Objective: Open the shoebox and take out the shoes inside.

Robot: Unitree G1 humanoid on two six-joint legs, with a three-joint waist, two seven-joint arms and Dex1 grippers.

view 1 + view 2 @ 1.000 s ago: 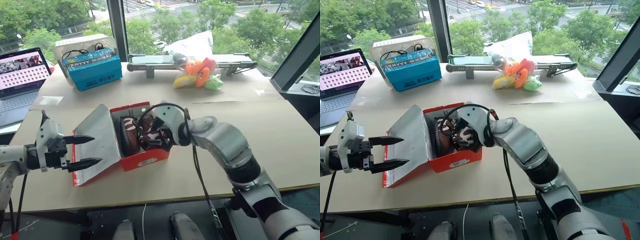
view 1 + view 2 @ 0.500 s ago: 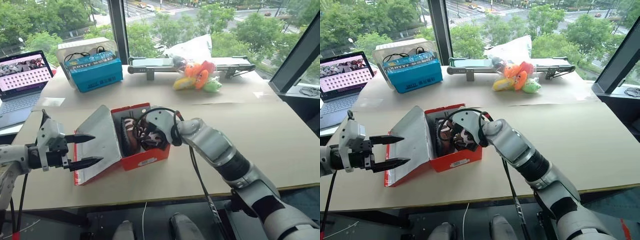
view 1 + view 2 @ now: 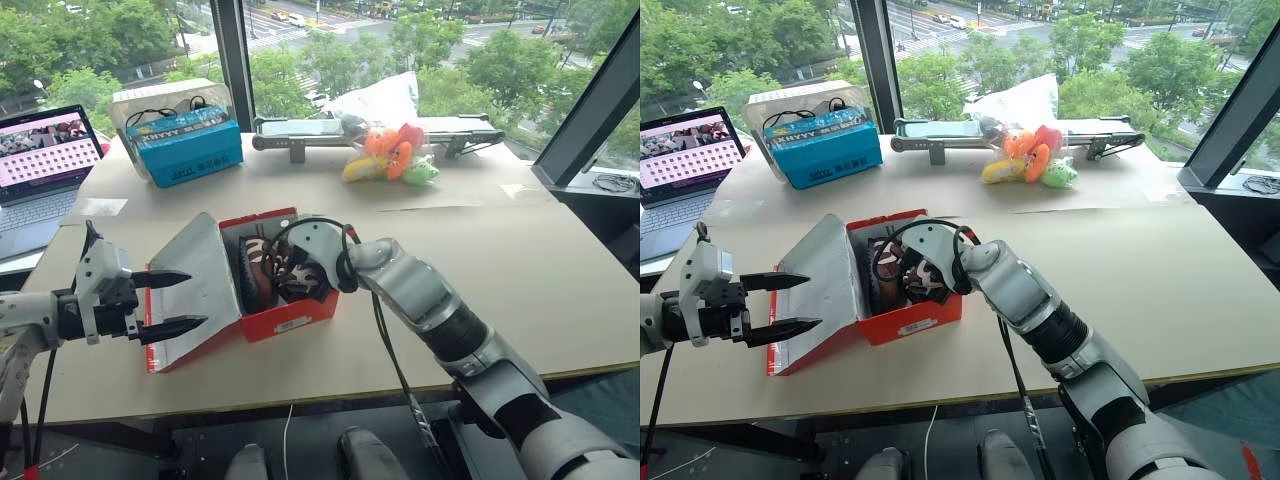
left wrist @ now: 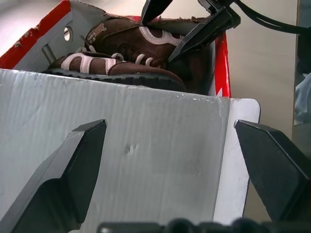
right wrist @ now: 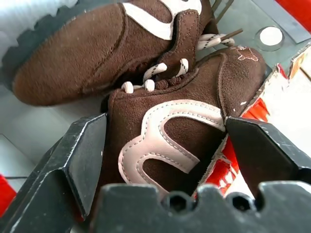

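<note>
The red shoebox (image 3: 292,321) stands open on the table, its lid (image 3: 198,282) tipped back to the left with the grey-white inside showing. Two dark brown shoes (image 3: 257,273) with white stripes lie inside. My right gripper (image 5: 165,127) is down in the box, open, its fingers (image 5: 85,145) either side of the nearer shoe (image 5: 170,121); the other shoe (image 5: 82,53) lies just beyond. My left gripper (image 3: 196,300) is open at the lid's outer edge, with the lid panel (image 4: 146,160) spanning the gap between its fingers; I cannot tell if they touch it.
At the back of the table are a blue box (image 3: 187,146) with white lettering, a laptop (image 3: 45,160) far left, a long grey device (image 3: 300,127), and orange and green plush toys (image 3: 392,155) by a clear bag. The table's front edge (image 3: 330,385) is close.
My right gripper has sunk a little deeper into the box over the shoes, with the arm stretching out. The left gripper and the lid have stayed put. The camera has shifted slightly.
</note>
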